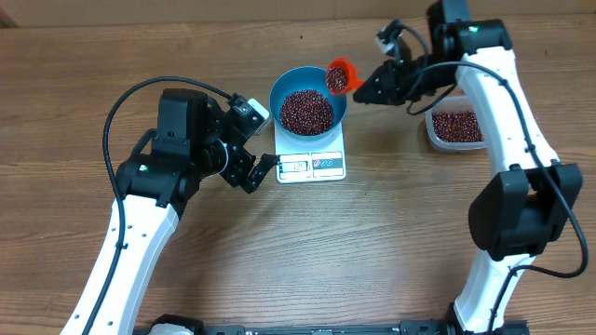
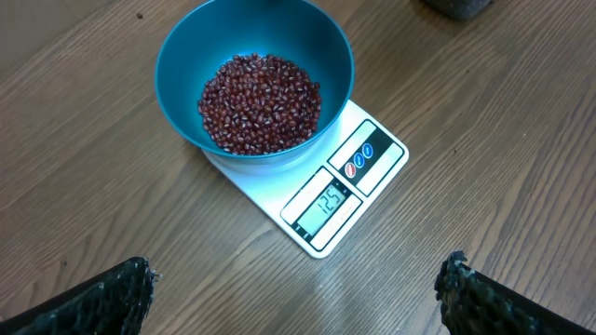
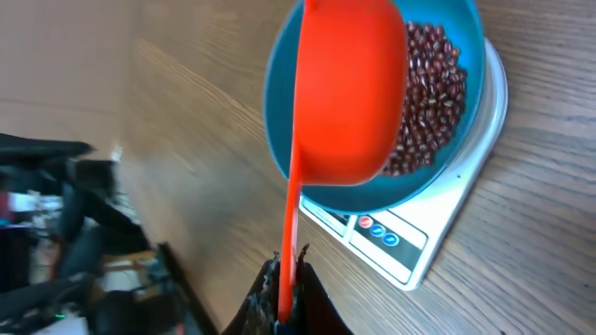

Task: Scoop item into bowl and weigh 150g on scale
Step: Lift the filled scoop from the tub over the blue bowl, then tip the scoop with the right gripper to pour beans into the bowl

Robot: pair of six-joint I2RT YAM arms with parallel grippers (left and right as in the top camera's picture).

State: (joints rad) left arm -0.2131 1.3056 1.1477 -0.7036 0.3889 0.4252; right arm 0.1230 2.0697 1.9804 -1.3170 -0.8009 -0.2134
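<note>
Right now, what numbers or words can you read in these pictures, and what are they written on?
"125": on the display of the scale, read in the left wrist view.
Signs on the three round buttons beside it: too small to read.
The same display in the overhead view: too small to read.
Bowl, orange scoop, tub: no writing shows.

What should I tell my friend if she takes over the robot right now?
Left gripper: open, empty, beside the scale.
Right gripper: shut on the orange scoop, held over the edge of the blue bowl.
The bowl sits on the scale with beans inside; more beans wait in the clear tub.
Done: most beans are in; the display looks like 125.
Left: add a little more until it shows 150.
</note>
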